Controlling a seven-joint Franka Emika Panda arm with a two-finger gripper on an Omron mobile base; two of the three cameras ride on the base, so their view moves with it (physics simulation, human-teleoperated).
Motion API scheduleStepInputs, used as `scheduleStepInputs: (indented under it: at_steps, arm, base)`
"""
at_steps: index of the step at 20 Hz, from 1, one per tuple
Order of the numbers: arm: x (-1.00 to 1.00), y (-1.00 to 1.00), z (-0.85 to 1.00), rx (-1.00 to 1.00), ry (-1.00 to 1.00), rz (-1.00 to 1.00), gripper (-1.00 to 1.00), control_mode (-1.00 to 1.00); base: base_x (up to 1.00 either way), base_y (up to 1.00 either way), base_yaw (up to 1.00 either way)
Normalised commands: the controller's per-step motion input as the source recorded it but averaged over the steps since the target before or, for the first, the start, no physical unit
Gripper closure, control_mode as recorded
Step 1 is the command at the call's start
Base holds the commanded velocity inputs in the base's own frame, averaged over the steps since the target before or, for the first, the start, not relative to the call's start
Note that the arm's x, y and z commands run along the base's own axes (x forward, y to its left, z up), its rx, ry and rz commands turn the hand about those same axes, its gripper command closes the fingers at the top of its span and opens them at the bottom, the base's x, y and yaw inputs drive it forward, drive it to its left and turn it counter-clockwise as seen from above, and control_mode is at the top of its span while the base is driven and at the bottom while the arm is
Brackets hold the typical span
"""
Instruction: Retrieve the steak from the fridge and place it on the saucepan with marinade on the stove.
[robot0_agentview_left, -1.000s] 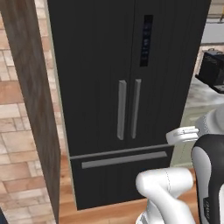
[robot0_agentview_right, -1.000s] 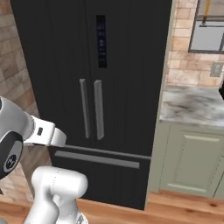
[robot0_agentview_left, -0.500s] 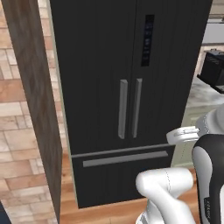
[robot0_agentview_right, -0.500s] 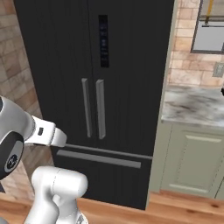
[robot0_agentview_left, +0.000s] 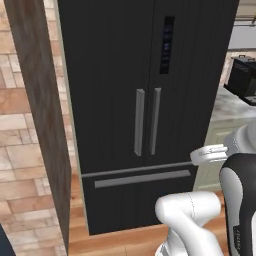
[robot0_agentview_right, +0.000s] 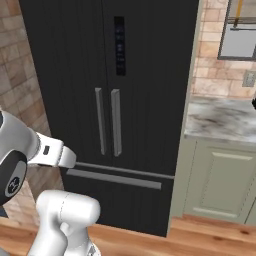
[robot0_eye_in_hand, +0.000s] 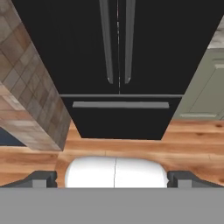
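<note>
Brick walling and a plank wood floor (robot0_eye_in_hand: 192, 140) frame the kitchen corner, and the claw (robot0_eye_in_hand: 114, 179) looks out low over that floor with its two dark fingertips (robot0_eye_in_hand: 40, 178) set wide apart at the bottom corners of the hand view, spread fully and with nothing between them. Straight ahead of the claw and well apart from it stands the fridge (robot0_agentview_left: 145, 100), tall and black, both upper doors closed and the bottom drawer closed too. Its two grey bar handles (robot0_eye_in_hand: 117, 41) hang side by side either side of the centre seam, directly ahead and above the claw's line of sight, and the long grey drawer handle (robot0_eye_in_hand: 120, 105) runs crosswise below them, nearer the claw. A narrow dark display strip (robot0_agentview_right: 119, 46) sits high on the right door. To the claw's left, a brick-faced pillar (robot0_eye_in_hand: 30, 96) flanks the fridge, closer to the claw than the doors are. To the claw's right, pale green cabinets (robot0_agentview_right: 225, 180) stand beside the fridge under a grey marbled table (robot0_agentview_right: 222, 117), with a brick wall behind. A dark boxy appliance (robot0_agentview_left: 244, 75) rests on that table farther right. With the fridge doors closed, the steak cannot be seen.
</note>
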Motion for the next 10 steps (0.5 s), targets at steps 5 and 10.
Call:
scheduleStepInputs:
  at_steps: [5, 10]
  arm:
    - [0.00, 0.00, 0.00, 0.00, 0.00, 0.00, -1.00, 1.00]
    - [0.00, 0.00, 0.00, 0.00, 0.00, 0.00, -1.00, 1.00]
  base:
    - [-0.22, 0.00, 0.00]
    - [-0.03, 0.00, 0.00]
